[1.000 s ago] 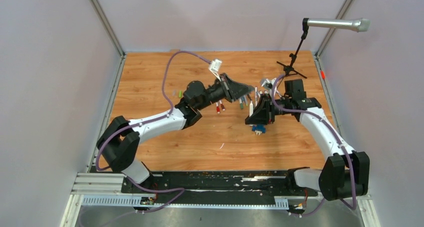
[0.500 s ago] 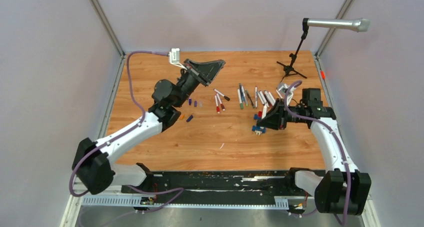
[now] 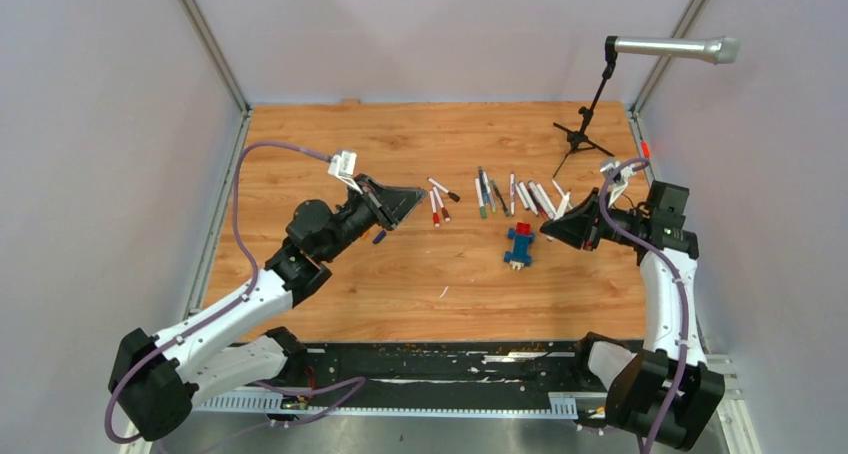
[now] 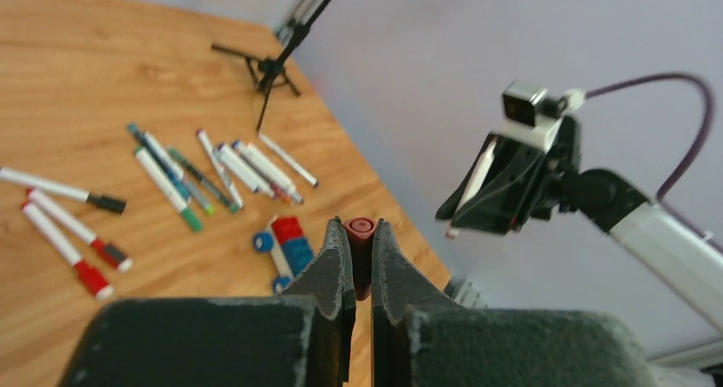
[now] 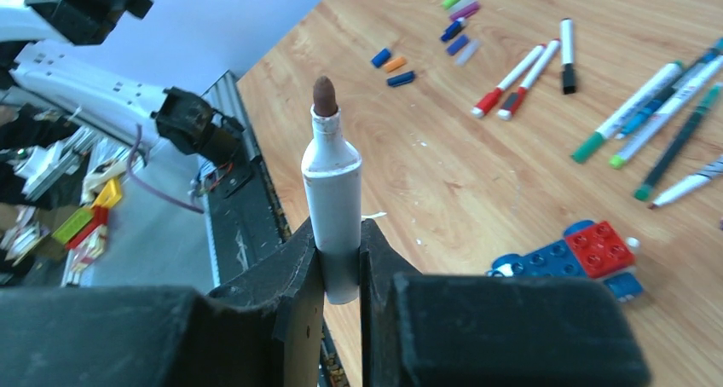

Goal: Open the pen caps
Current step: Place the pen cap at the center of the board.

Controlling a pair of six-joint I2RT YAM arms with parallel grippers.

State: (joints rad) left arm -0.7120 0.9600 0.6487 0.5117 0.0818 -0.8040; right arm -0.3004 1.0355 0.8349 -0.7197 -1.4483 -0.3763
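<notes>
My left gripper is shut on a small reddish-brown pen cap, which pokes out between the fingertips; in the top view this gripper hovers over the table's left half. My right gripper is shut on a white pen barrel that stands upright with its bare brown tip up, at the right. Several loose caps lie on the wood. One loose cap shows just below the left gripper.
A row of capped pens and two red-capped pens lie mid-table. A blue-and-red block toy sits in front of them. A microphone stand is at the back right. Grey walls close in both sides.
The two grippers met at mid-table a second ago. Since then the left arm has swung back left with the cap, and the right arm has drawn right with the uncapped pen.
</notes>
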